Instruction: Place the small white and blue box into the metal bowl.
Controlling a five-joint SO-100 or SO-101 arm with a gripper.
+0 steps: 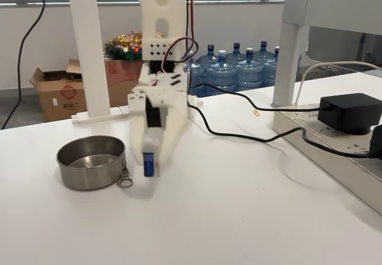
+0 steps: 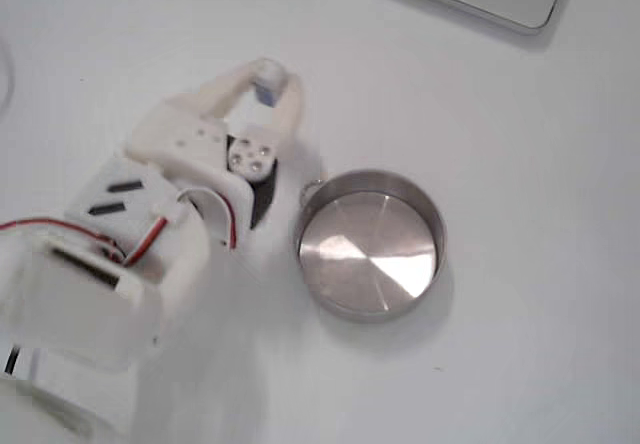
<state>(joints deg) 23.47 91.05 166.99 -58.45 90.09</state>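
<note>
**Box held beside the bowl**

Shiny and round, the metal bowl sat on the white table with nothing in it. Its little chain clip hung at the side. Just beside it the white gripper leaned well over — its fingers squeezed the small white and blue box, not over the bowl.

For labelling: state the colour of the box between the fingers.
The box is blue on its facing side with white edges, seen best in a fixed view.
</note>
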